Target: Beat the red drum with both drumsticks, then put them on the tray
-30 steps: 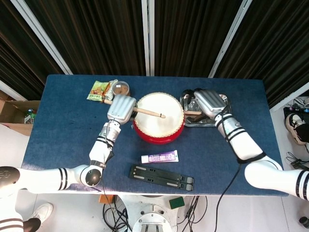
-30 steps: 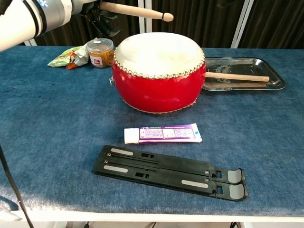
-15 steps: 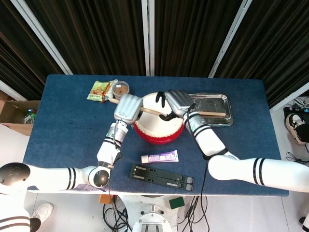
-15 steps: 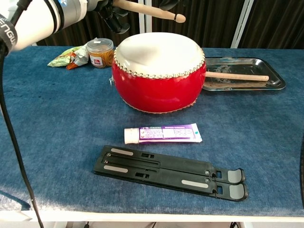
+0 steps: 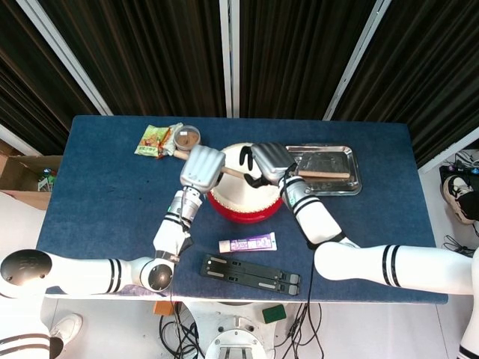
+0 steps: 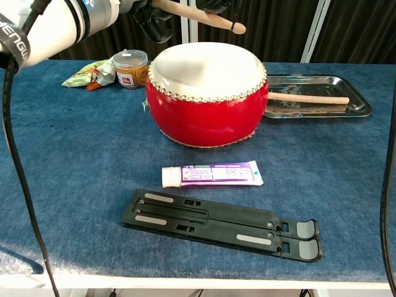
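Note:
The red drum (image 5: 243,203) (image 6: 207,105) stands mid-table with its white skin up. My left hand (image 5: 202,166) (image 6: 148,15) grips one drumstick (image 5: 232,173) (image 6: 198,13) by its butt, holding it level above the skin with the tip pointing right. My right hand (image 5: 271,161) hovers over the drum's right half with its fingers apart on either side of that stick's tip end; no closed grip shows. The other drumstick (image 5: 323,175) (image 6: 306,98) lies lengthwise in the metal tray (image 5: 346,153) (image 6: 352,83), right of the drum.
A toothpaste tube (image 5: 248,243) (image 6: 213,174) lies in front of the drum, with a black folding stand (image 5: 251,274) (image 6: 223,224) nearer the front edge. A jar (image 5: 187,138) (image 6: 130,68) and a snack packet (image 5: 153,140) (image 6: 83,75) sit at the back left.
My right hand left the tray, where its drumstick now lies, and swung left over the drum to the other stick's tip. The left hand carried its stick slightly right.

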`<state>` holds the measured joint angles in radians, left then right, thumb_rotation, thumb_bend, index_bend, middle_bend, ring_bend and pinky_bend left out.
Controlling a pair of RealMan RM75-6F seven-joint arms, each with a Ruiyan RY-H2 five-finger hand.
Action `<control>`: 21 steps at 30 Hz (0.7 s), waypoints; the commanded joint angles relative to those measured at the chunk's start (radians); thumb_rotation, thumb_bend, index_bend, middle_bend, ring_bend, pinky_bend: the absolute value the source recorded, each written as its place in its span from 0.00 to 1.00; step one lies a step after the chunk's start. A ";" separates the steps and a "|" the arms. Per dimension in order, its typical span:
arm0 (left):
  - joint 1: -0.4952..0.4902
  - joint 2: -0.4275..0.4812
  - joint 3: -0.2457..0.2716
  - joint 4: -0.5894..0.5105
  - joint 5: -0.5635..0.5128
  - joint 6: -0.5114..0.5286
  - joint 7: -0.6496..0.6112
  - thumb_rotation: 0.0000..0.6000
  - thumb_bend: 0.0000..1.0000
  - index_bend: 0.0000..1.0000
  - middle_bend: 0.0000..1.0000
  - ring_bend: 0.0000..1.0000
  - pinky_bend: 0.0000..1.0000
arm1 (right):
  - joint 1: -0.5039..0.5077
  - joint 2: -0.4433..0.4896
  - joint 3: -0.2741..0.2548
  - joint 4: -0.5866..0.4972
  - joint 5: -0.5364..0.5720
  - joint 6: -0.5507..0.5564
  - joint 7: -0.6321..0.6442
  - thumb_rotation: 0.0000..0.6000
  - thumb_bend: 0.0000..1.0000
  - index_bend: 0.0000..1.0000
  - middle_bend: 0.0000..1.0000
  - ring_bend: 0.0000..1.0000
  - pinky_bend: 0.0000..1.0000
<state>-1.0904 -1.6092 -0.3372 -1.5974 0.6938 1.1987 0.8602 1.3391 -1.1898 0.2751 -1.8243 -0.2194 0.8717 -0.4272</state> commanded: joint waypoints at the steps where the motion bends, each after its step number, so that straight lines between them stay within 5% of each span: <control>1: -0.006 -0.002 0.001 0.003 -0.003 0.002 0.008 1.00 0.41 1.00 1.00 1.00 1.00 | -0.007 0.012 0.001 -0.013 -0.009 -0.002 0.005 1.00 0.32 0.47 0.51 0.31 0.39; 21: -0.047 -0.018 0.002 0.003 -0.028 0.011 0.060 1.00 0.41 1.00 1.00 1.00 1.00 | 0.005 -0.001 0.002 0.000 0.003 -0.006 0.011 1.00 0.33 0.50 0.54 0.33 0.40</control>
<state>-1.1369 -1.6273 -0.3351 -1.5943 0.6655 1.2096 0.9201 1.3440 -1.1913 0.2764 -1.8241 -0.2159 0.8659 -0.4166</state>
